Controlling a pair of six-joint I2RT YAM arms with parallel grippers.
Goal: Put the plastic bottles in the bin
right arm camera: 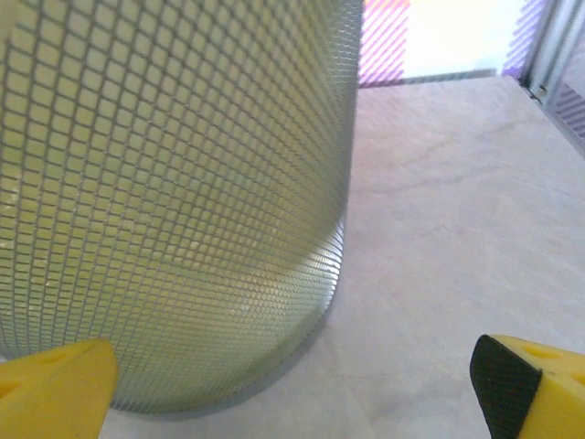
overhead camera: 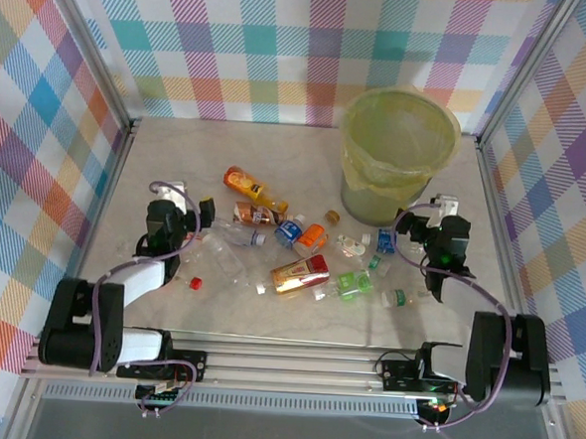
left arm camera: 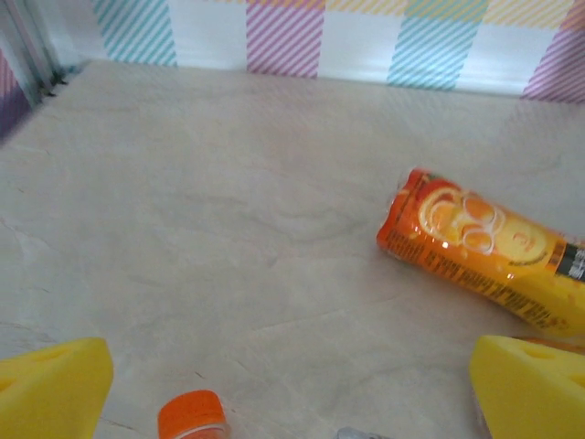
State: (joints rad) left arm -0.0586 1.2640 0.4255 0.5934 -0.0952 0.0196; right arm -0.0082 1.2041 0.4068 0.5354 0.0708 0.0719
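While bag lines it, round mesh bin

1. Across the left and centre of the frame: the bin, a curved wall of fine grey wire mesh, with a yellow-green liner showing through the holes.
2. Upright on the counter, bottom rim curving from lower left to lower centre.
3. To the right: bare, pale, marbled counter.
4. At the upper right: a strip of wall with purple diagonal stripes, a metal frame post beside it.
5. In the two lower corners: the yellow fingers of the right claw, spread wide apart, a black pad on the right-hand one.
6. Left-hand finger in front of the bin's base; touching or not, impossible to tell.
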